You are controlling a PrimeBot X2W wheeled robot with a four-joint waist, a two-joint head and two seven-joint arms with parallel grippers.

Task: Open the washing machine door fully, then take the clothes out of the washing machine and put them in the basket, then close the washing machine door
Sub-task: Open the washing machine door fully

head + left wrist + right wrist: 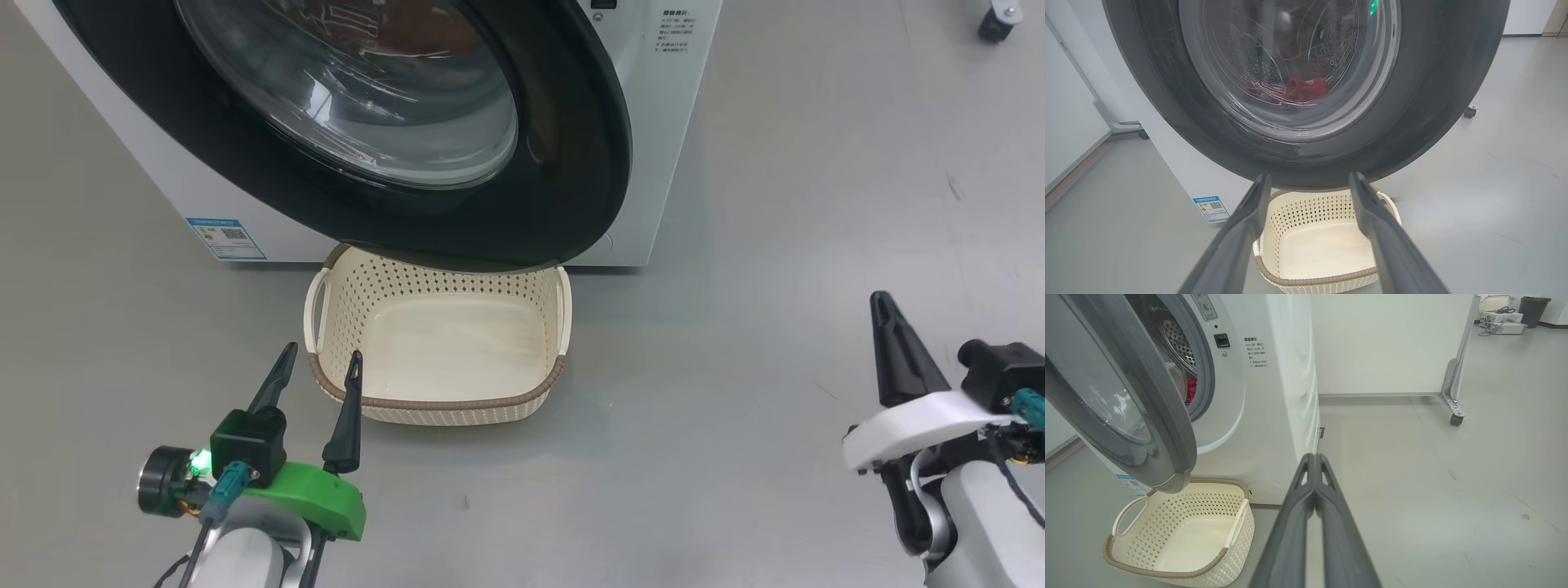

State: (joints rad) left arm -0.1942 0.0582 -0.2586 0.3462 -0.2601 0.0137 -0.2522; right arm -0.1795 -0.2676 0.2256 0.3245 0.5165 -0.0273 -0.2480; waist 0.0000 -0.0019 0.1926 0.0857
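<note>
The white washing machine point(653, 122) stands ahead with its washing machine door point(571, 163) partly swung out, black rim around a clear window. Red clothes point(1302, 89) lie in the drum, seen through the glass, and a red patch of the clothes point(1191, 390) peeks through the gap beside the door. The cream basket point(441, 408) sits on the floor below the door, holding nothing. My left gripper point(320, 359) is open at the basket's near left corner. My right gripper point(880, 304) hovers far right over bare floor, shut on nothing, its fingers point(1314, 465) pressed together.
Grey floor point(775, 327) spreads wide to the right of the machine. A wheeled partition leg point(1453, 404) stands farther right, with a caster point(998, 20) at the top right. A white wall point(1388, 343) runs behind.
</note>
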